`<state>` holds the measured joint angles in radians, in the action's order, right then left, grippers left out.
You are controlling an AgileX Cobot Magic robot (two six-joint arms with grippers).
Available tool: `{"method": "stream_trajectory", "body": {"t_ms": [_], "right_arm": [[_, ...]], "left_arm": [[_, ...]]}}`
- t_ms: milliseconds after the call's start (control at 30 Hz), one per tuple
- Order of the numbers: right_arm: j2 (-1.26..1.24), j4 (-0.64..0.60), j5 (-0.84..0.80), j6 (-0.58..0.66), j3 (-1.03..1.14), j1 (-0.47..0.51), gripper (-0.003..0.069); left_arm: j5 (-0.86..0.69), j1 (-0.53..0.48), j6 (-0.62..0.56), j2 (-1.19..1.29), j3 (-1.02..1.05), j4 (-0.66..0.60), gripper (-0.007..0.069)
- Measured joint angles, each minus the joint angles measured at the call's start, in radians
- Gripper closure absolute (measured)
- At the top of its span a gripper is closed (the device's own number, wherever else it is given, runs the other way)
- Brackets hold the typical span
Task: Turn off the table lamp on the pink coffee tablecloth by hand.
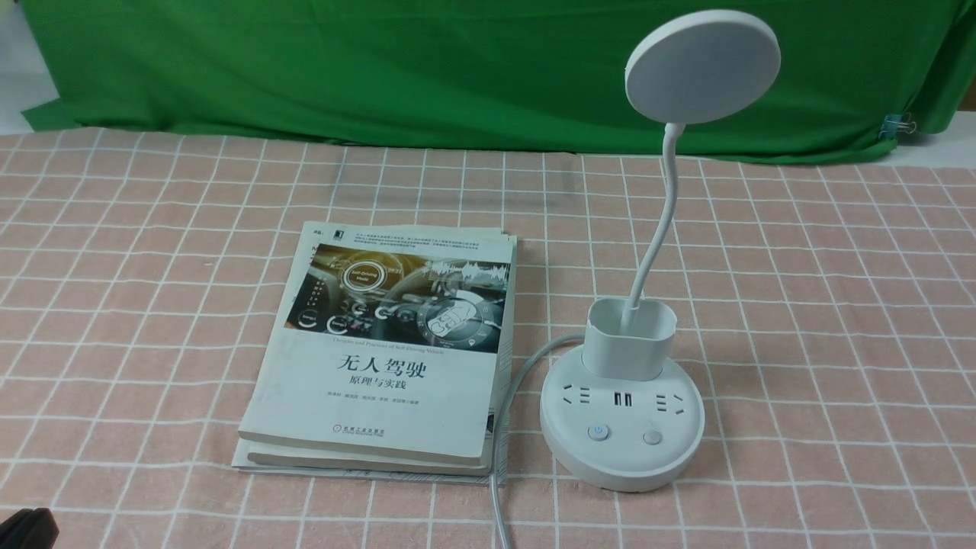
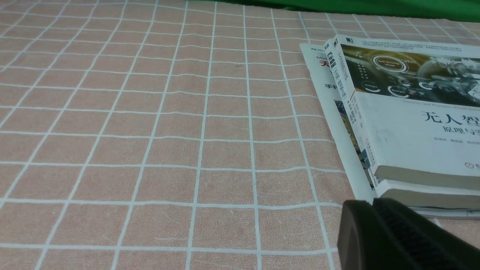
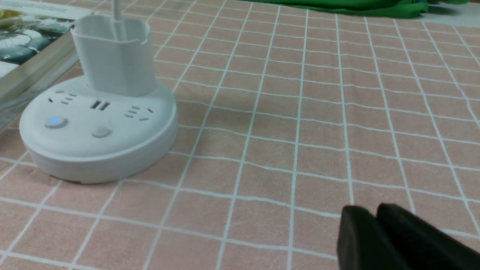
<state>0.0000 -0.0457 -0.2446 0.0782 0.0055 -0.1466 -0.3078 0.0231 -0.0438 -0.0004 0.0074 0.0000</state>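
Your table lamp (image 1: pixel 621 415) stands on the pink coffee tablecloth (image 1: pixel 823 320), right of centre in the front view. Its flat disc head (image 1: pixel 702 66) rises on a thin curved neck (image 1: pixel 660 221) from a square cup (image 1: pixel 630 338), which sits at the back of the round base (image 3: pixel 99 129). On the base's top face you see sockets and two buttons: the left button (image 1: pixel 598 432) carries a blue glow, the right button (image 1: pixel 652 437) is plain grey. A grey cord (image 1: pixel 509 396) leaves the base's left side and runs toward the near edge of the cloth.

Just beside the lamp on its left lies a stack of books (image 1: pixel 385 351), the top cover showing a car-interior picture with Chinese lettering. A green backdrop cloth (image 1: pixel 381 69) hangs behind the table.

Your right hand (image 3: pixel 375 234) shows only as two black fingers with a small gap between them, low over the cloth and well apart from the lamp. Your left gripper (image 2: pixel 375 225) appears closed, its dark tips near the corner of the books.
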Motion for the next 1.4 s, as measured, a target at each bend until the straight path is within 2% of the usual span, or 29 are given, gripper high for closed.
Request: {"method": "stream_trajectory", "body": {"t_ms": [1400], "right_arm": [[0.0,0.0,0.001,-0.003,0.0,0.0,0.0459]], "left_arm": [[0.0,0.0,0.0,0.0,0.0,0.0,0.0618]]}}
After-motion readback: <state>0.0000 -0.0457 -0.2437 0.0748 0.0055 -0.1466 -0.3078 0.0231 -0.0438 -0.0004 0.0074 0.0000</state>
